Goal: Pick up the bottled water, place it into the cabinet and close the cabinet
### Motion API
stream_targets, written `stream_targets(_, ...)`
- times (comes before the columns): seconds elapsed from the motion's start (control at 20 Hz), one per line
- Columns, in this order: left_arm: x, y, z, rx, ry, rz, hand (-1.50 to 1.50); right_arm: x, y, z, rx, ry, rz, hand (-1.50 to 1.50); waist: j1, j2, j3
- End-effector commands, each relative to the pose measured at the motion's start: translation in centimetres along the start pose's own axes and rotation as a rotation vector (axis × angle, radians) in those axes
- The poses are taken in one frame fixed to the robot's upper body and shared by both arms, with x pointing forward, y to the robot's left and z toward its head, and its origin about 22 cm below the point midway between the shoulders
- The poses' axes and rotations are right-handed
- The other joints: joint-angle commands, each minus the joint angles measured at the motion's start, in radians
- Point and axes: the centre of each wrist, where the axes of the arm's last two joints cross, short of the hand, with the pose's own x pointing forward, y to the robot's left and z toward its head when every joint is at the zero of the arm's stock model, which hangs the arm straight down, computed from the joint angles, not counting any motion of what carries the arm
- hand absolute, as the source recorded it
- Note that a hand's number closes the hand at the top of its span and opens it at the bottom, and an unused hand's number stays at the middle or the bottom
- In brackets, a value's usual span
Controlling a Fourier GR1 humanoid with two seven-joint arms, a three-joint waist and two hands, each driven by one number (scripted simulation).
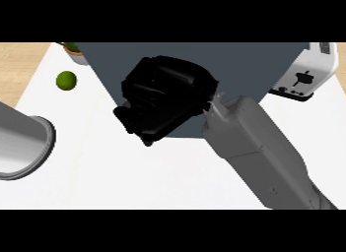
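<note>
- Broadly, the white table (132, 182) fills the frame from the lower edge up to the cabinet.
- Next in size, the dark grey-blue cabinet (204, 54) sits in the upper middle of the frame. It is seen from above, but its front face shows. Its front door is partly hidden by the right hand, and I cannot tell whether it stands open.
- The right forearm (262, 152) comes in from the lower right and runs diagonally toward the upper left.
- A grey cylinder at the left edge of the frame is an object standing on the table. The left hand does not show.
- The right hand (164, 98) is a black mass across the cabinet's lower edge, partly in front of the cabinet's door and partly over the table. I cannot tell whether it is clenched, released or grasping something.
- The toaster (310, 74) stands at the upper right, just beside the cabinet.
- A green fruit (66, 80) lies at the upper left, well apart from the right hand.
- A potted plant (73, 49) peeks out at the cabinet's upper left corner.
- The bottled water shows nowhere. It is likely either hidden by the right hand or already inside the cabinet, so its long axis cannot be read. The right hand is the only hand near the cabinet, and any coming move seems to turn on that front edge.
</note>
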Motion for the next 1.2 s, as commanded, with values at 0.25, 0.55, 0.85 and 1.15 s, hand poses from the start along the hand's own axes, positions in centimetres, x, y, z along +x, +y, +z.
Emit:
stream_targets(0.25, -0.3, 0.1, 1.0, -0.027, -0.005, 0.013, -1.5, 0.2, -5.4, 1.2, -0.12, -0.098, 0.114, 1.5, 0.003, 0.005, 0.0)
stream_targets(0.55, -0.4, 0.3, 0.3, -0.034, -0.008, 0.025, -1.5, 2.5, -4.6, 0.3, -0.162, -0.165, 0.189, 1.5, -0.008, 0.003, 0.0)
stream_targets(0.85, 0.2, 0.2, 0.0, -0.026, -0.002, 0.026, -1.5, 4.7, -4.6, -0.1, -0.235, -0.27, 0.267, -1.5, 0.007, 0.007, 0.0)
stream_targets(1.15, -0.3, -0.1, -1.1, -0.056, -0.016, 0.026, -1.5, 6.3, -4.2, -0.1, -0.304, -0.311, 0.263, -1.5, 0.002, 0.008, -0.002)
